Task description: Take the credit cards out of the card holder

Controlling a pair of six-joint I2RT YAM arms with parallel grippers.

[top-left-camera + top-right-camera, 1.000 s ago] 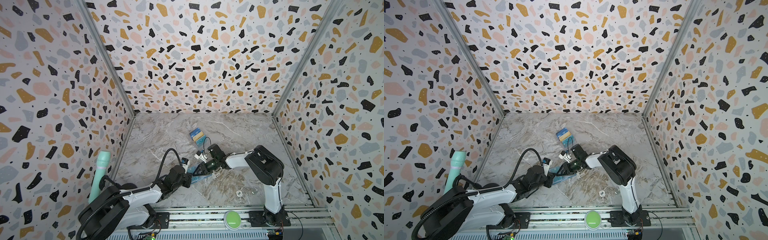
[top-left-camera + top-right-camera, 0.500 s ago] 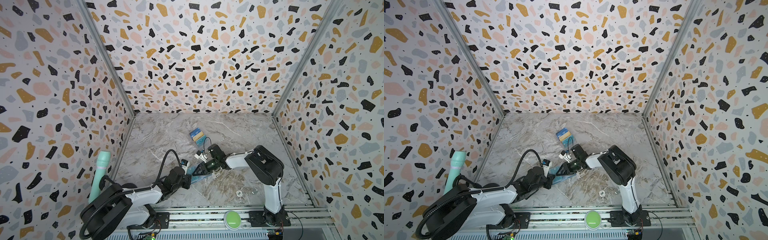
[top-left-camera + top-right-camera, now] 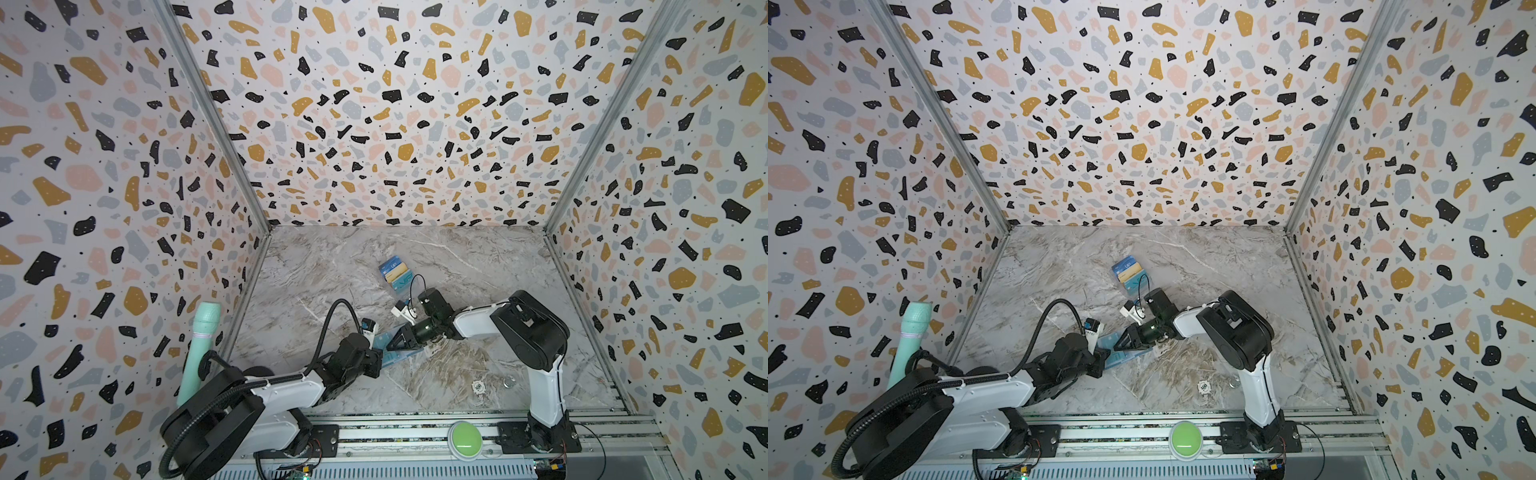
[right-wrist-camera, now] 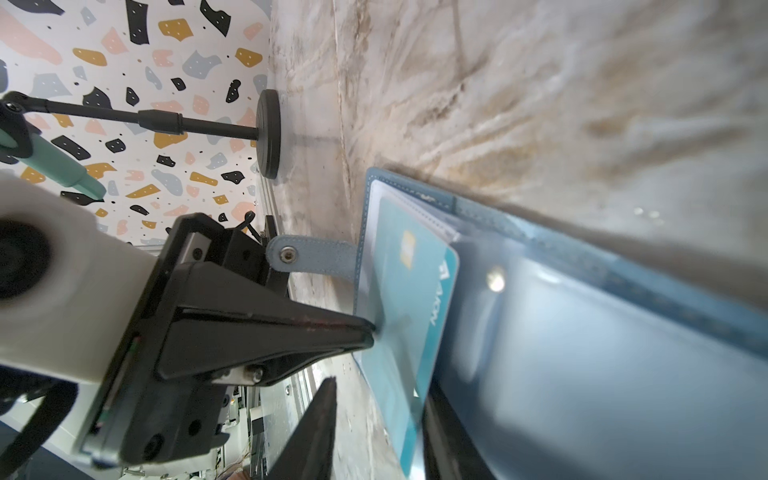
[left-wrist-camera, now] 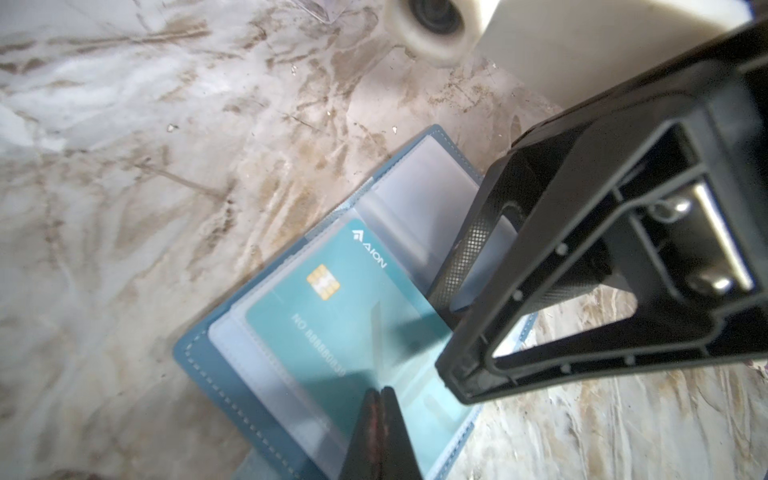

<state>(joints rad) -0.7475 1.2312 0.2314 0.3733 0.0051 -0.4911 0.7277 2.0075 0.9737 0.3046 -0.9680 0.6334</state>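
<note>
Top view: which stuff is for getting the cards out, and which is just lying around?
For the job:
card holder, lying open
teal card in its sleeve
credit cards at the back
left gripper
right gripper

Just lying about:
mint-green stick on a stand
green button
round token
little ring

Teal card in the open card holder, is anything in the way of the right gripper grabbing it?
Nothing solid shows. The right gripper stands open at one end of the teal card; a clear sleeve partly covers the card, and the shut left gripper touches it.
</note>
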